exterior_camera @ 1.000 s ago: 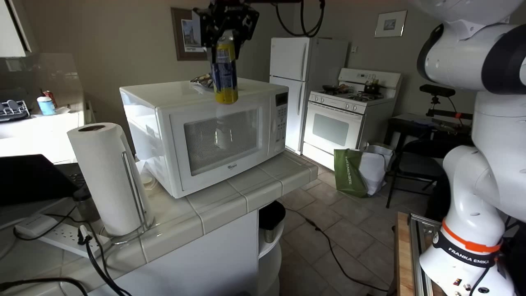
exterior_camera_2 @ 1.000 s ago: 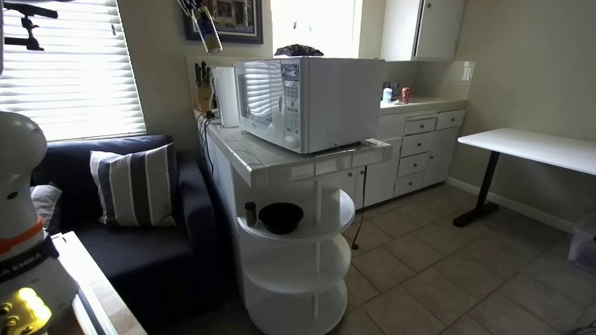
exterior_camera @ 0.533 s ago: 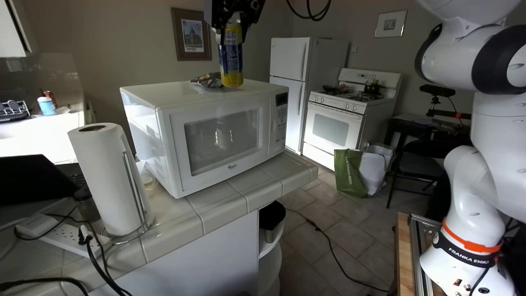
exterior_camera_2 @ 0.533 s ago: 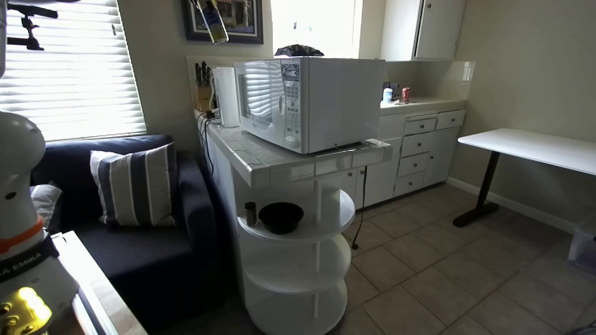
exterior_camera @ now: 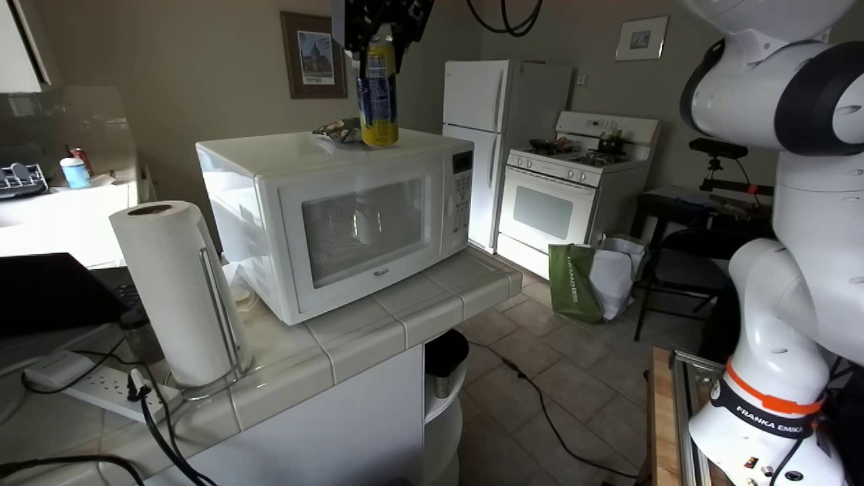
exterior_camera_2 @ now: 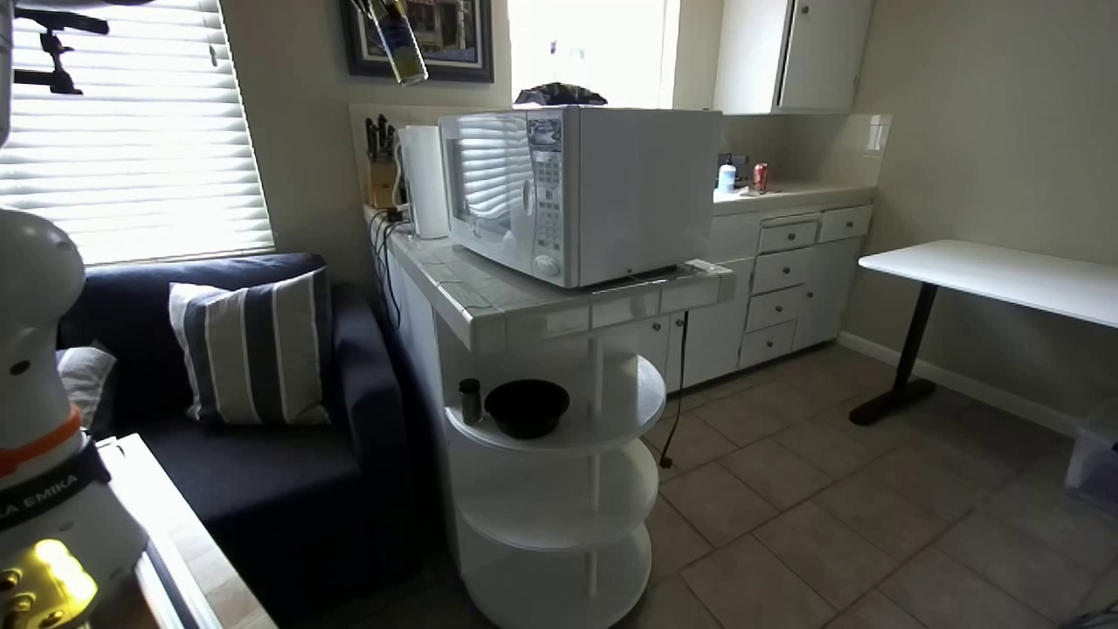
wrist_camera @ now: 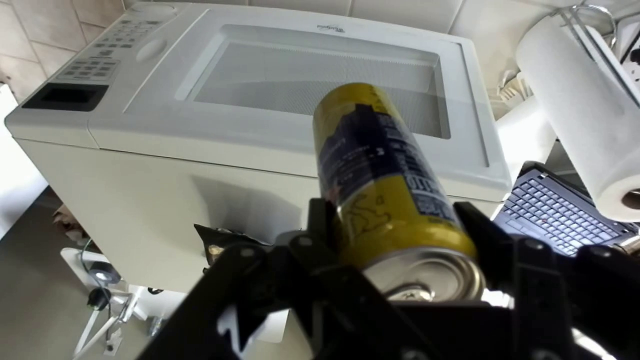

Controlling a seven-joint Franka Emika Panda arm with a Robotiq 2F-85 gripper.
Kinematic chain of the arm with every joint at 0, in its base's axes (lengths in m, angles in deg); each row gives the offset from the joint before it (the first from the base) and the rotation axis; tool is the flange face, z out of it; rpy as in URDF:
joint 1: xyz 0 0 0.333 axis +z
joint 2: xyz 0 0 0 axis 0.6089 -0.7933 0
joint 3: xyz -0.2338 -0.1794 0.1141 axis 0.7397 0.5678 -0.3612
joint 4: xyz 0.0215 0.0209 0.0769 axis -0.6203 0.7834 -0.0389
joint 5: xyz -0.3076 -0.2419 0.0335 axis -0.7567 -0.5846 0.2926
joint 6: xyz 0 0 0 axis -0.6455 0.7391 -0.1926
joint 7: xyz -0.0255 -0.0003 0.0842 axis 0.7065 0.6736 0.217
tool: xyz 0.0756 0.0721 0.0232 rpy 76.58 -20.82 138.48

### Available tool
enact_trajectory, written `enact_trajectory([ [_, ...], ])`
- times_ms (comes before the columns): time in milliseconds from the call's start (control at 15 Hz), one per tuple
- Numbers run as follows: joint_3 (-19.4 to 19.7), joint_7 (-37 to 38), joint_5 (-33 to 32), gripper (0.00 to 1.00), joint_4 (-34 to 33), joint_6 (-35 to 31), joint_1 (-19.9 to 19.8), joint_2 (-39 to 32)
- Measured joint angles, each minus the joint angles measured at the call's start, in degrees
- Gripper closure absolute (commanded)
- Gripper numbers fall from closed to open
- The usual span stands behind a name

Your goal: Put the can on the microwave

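The yellow-gold can [exterior_camera: 379, 111] with a dark blue band is held up between the fingers of my gripper [exterior_camera: 382, 62]. In the wrist view the can [wrist_camera: 385, 185] stands between both fingertips [wrist_camera: 392, 206], its metallic top toward the camera. The white microwave [exterior_camera: 270, 158] stands on the counter. In an exterior view the can [exterior_camera_2: 398, 44] hangs tilted, higher than the microwave [exterior_camera_2: 642, 196] and off to its door side, clear of it. The gripper [exterior_camera_2: 365, 5] is mostly cut off there. The microwave [wrist_camera: 235, 130] lies beyond the can in the wrist view.
A crumpled snack bag [exterior_camera: 339, 130] lies on the microwave's top; it also shows in the wrist view [wrist_camera: 220, 244]. A paper towel roll [exterior_camera: 179, 297] on a wire stand is beside the microwave. A laptop [wrist_camera: 560, 215], power strip [exterior_camera: 111, 391] and cables lie on the counter.
Over the last second my gripper and the can have risen and shifted a little right in both exterior views. In the last half second they have sunk very slightly. The can stays gripped.
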Motion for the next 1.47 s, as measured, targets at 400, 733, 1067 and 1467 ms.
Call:
enact_trajectory([
  [400,0.45,-1.25,1.01,0.61,-3.86,0.0,-3.53,-2.54],
  [733,0.46,-3.58,4.45,0.61,-9.44,0.0,-7.92,-5.89],
  [1067,0.41,-3.77,8.86,0.61,-13.7,-1.99,-12.63,-9.11],
  [1467,0.33,-3.54,11.47,0.61,-15.81,-6.98,-16.95,-12.05],
])
